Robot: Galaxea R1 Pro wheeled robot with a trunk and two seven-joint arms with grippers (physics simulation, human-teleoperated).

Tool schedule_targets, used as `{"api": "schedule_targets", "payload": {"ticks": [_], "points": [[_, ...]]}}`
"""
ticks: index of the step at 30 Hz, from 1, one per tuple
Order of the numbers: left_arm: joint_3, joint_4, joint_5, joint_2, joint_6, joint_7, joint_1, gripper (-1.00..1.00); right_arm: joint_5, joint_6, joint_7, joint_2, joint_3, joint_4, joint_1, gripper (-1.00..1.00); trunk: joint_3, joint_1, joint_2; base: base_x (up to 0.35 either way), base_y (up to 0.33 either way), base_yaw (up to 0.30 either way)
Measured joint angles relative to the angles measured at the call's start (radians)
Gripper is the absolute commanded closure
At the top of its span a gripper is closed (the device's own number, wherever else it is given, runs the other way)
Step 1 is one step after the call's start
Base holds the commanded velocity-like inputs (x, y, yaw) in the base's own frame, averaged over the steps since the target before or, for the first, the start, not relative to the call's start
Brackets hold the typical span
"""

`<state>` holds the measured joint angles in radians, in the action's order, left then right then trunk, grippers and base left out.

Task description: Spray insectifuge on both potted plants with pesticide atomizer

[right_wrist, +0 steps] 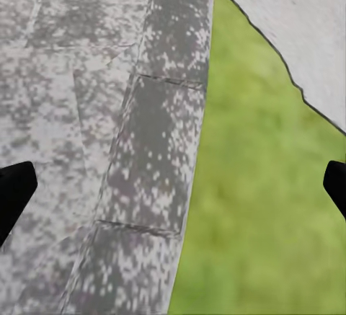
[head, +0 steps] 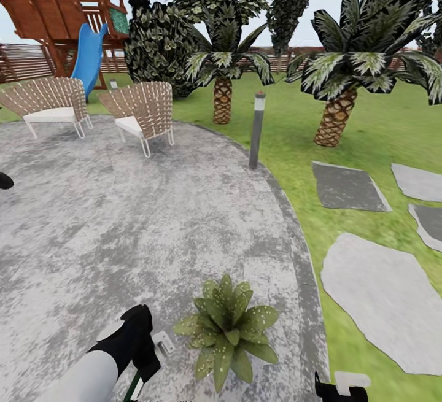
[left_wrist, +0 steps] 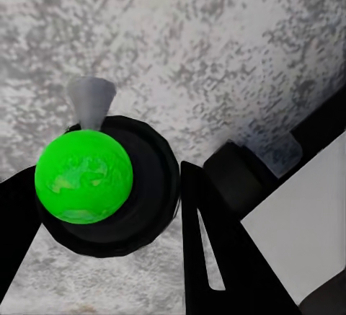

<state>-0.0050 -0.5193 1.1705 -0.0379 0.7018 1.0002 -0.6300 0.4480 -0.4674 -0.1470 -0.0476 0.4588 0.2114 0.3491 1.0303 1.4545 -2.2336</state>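
Pesticide atomizer was clamped in left gripper, bottle seen end-on. Potted plant was located just right of it, lower centre. Right gripper was spread, empty.

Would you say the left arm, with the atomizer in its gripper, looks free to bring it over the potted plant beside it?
Probably yes. The left gripper holds the pesticide atomizer just beside the potted plant, and only bare patio lies between them, so nothing appears to block it.
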Motion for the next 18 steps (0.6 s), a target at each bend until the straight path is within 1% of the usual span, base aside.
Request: {"api": "schedule_targets", "payload": {"ticks": [2,5,8,11,18], "points": [[-0.001,-0.003,0.000,0.000,0.001,0.001,-0.001,1.00,0.000,0.000,0.000,0.000,0.000,0.000,0.000,-1.00,0.000,0.000,0.000,0.001,0.000,0.272],[-0.002,-0.005,0.000,-0.002,0.002,0.006,-0.001,1.00,0.000,0.000,0.000,0.000,0.000,0.000,0.000,-1.00,0.000,0.000,0.000,0.037,-0.055,0.103],[-0.002,-0.005,-0.001,-0.003,0.001,0.007,-0.002,1.00,0.000,0.000,0.000,0.000,0.001,0.001,0.000,-1.00,0.000,0.000,0.000,0.103,-0.210,0.017],[-0.002,-0.006,-0.001,-0.006,0.002,0.008,-0.002,1.00,0.000,0.000,0.000,0.000,0.001,0.001,0.000,-1.00,0.000,0.000,0.000,0.007,-0.261,0.002],[-0.005,-0.007,0.000,-0.007,0.003,0.011,-0.014,1.00,0.000,0.000,0.000,0.000,0.001,0.001,0.000,-1.00,0.000,0.000,0.000,-0.195,-0.226,0.000]]}}
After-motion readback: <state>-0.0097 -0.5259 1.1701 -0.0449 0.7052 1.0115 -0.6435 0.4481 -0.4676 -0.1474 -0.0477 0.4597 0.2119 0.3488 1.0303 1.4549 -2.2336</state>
